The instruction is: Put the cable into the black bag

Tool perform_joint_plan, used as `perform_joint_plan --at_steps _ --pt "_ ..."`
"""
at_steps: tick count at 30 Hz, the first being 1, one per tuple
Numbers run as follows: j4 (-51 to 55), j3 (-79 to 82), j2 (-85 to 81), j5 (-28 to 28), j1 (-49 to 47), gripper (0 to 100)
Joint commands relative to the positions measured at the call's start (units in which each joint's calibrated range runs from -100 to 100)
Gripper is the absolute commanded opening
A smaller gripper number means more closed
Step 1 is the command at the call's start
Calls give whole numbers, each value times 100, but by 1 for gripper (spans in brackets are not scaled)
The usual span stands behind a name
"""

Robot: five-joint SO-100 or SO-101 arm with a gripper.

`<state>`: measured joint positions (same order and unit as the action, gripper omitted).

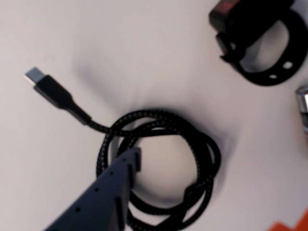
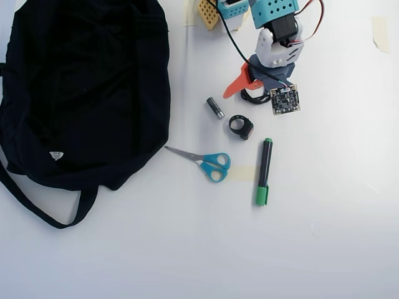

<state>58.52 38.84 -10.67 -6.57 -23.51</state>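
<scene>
The cable (image 1: 159, 120) lies on the white table as a small round coil of braided black cord, its plug (image 1: 48, 86) pointing up-left in the wrist view. My gripper (image 1: 207, 190) is open just above it. The grey finger's tip (image 1: 132, 159) sits at the coil's left inner edge, and the orange finger (image 1: 293, 225) shows at the bottom right, outside the coil. In the overhead view the gripper (image 2: 248, 93) covers most of the cable (image 2: 257, 100). The black bag (image 2: 87, 87) lies flat far to the left, its strap (image 2: 43, 212) trailing below.
A small black ring with a red spot (image 2: 240, 126) (image 1: 262, 43) lies close to the coil. A battery (image 2: 215, 107), blue-handled scissors (image 2: 209, 163) and a green-capped marker (image 2: 264, 169) lie between the arm and the table's near side.
</scene>
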Motion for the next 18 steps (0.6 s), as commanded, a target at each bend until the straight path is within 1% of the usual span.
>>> perform_joint_plan --at_steps 1,18 --pt "-202 52 -20 -4 -50 45" --pt "-219 510 -145 43 -42 45"
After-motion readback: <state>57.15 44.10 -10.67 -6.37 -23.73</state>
